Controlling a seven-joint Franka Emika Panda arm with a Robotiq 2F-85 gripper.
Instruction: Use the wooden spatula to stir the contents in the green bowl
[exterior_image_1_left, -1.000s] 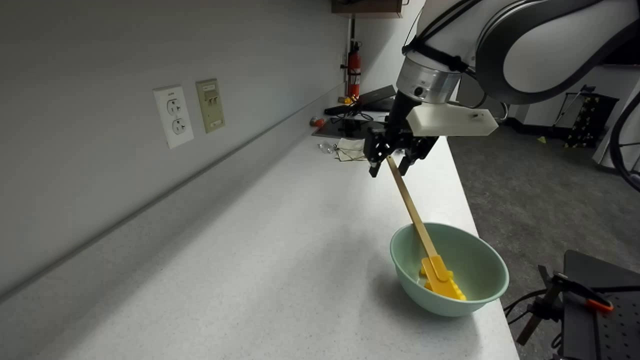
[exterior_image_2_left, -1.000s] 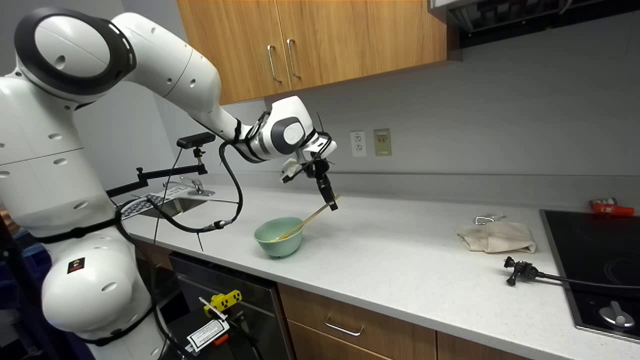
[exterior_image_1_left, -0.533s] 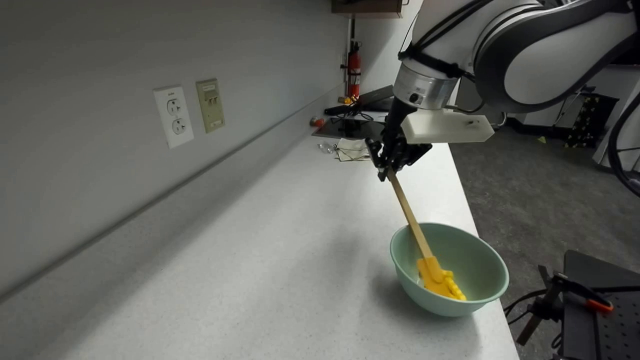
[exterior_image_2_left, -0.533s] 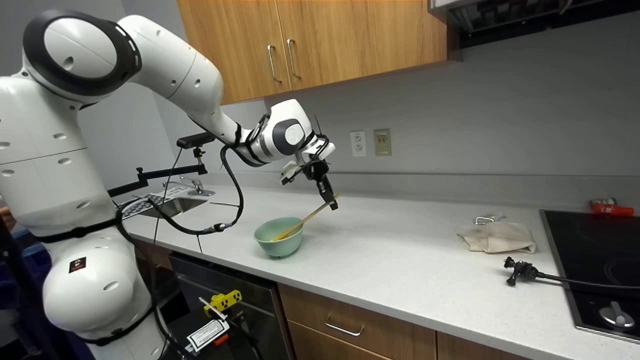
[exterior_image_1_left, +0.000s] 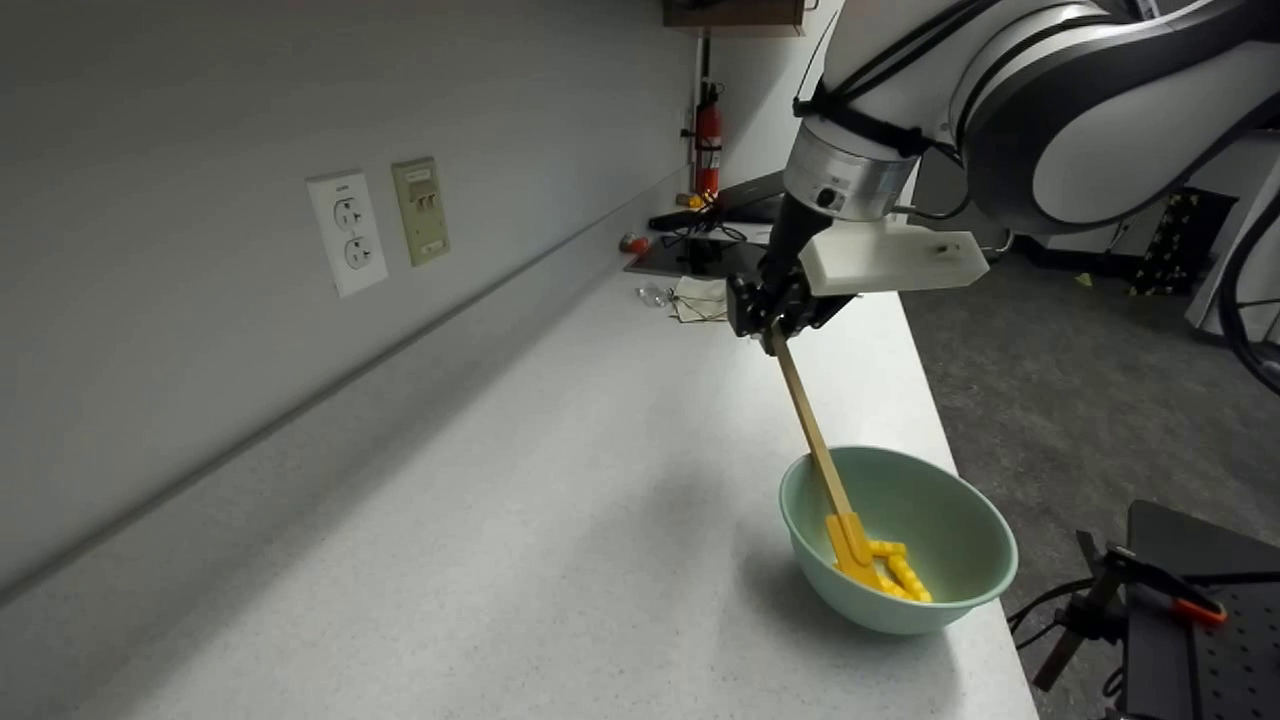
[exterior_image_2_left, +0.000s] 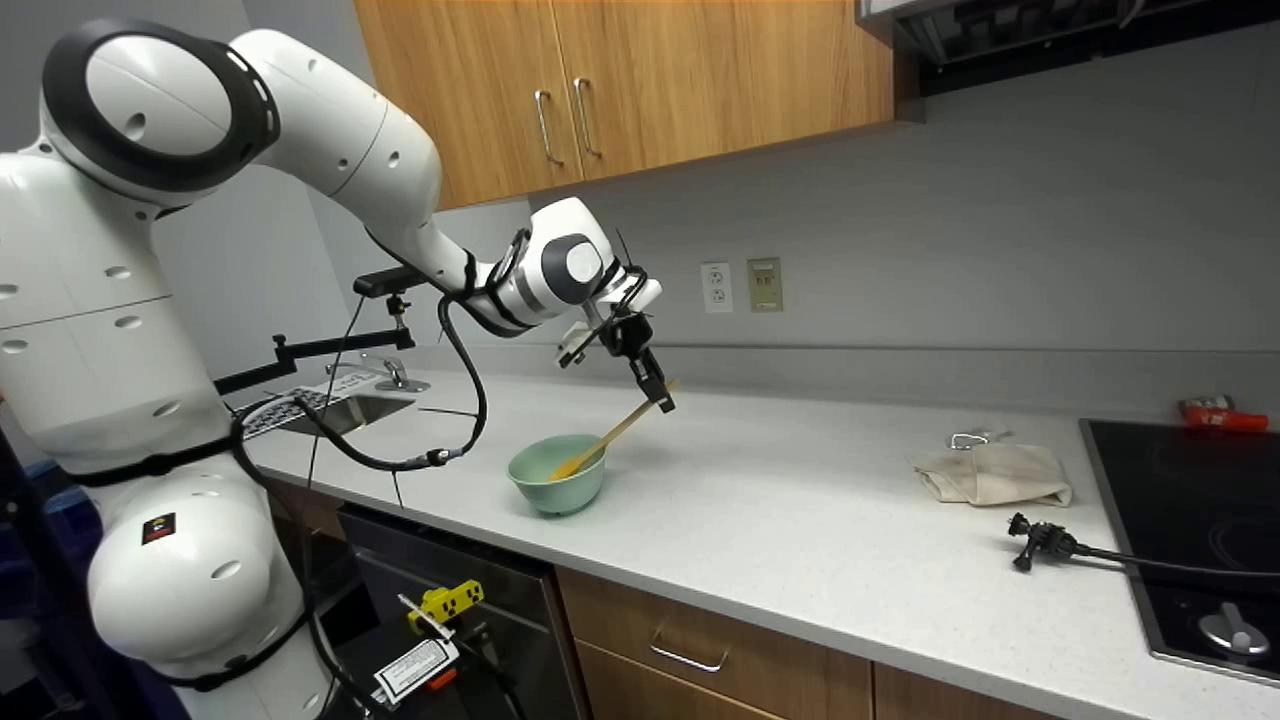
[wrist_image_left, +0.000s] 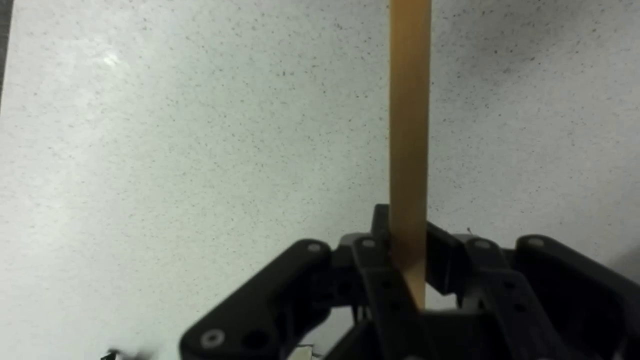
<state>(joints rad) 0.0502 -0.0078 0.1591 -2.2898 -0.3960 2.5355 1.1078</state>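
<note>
The wooden spatula (exterior_image_1_left: 812, 430) leans inside the green bowl (exterior_image_1_left: 950, 525), its handle against the rim and its orange-yellow head down in the bowl. Beside and partly under that head lie the contents, small yellow pieces (exterior_image_1_left: 908, 578). Near the upper end of the handle, my gripper (wrist_image_left: 407, 240) is shut on the spatula, with a dark finger on each side of the wood in the wrist view. An exterior view shows the gripper (exterior_image_2_left: 664, 400) above the counter, off to one side of the bowl (exterior_image_2_left: 555, 495). Part of the handle's end is hidden by the fingers.
The bowl stands close to the counter's front edge (exterior_image_2_left: 640, 575). A folded cloth (exterior_image_2_left: 995, 475), a black clamp mount (exterior_image_2_left: 1045, 540) and a cooktop (exterior_image_2_left: 1200, 520) lie farther along. A sink (exterior_image_2_left: 355, 412) is at the opposite end, and a cabinet (exterior_image_2_left: 700, 90) hangs above.
The jaws have shut from open around the handle. Gripper and spatula have shifted slightly; the spatula's head has slid toward the bowl's wall side, uncovering more yellow pieces. The bowl stays put.
</note>
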